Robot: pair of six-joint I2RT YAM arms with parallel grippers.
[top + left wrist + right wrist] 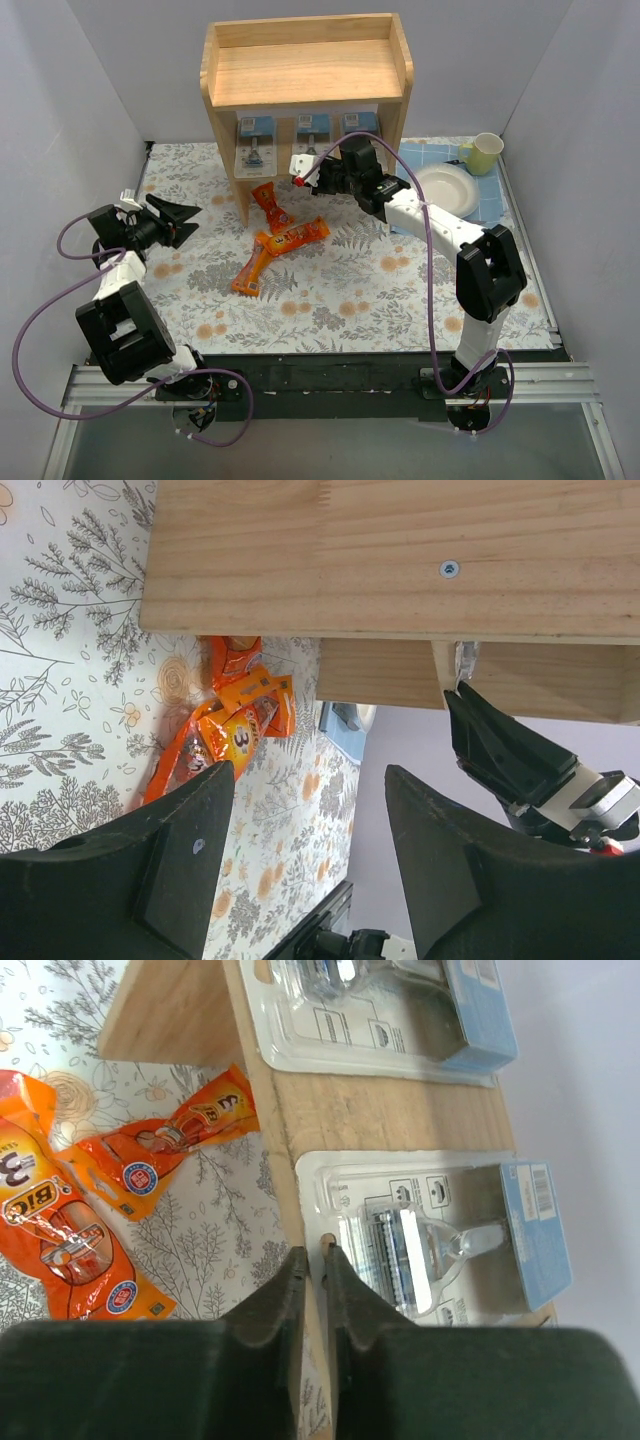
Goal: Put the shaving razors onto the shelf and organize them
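The wooden shelf stands at the back. Three shaving razors lie side by side on its lower tier. In the right wrist view two of them show, one near and one farther off, flat on the shelf board. My right gripper hovers at the tier's front edge, jaws almost together on the front edge of the middle razor's package. My left gripper is open and empty, left of the shelf, pointing toward it.
Orange snack packets lie on the floral cloth in front of the shelf. A white plate and a green cup sit at the back right. Grey walls close in both sides.
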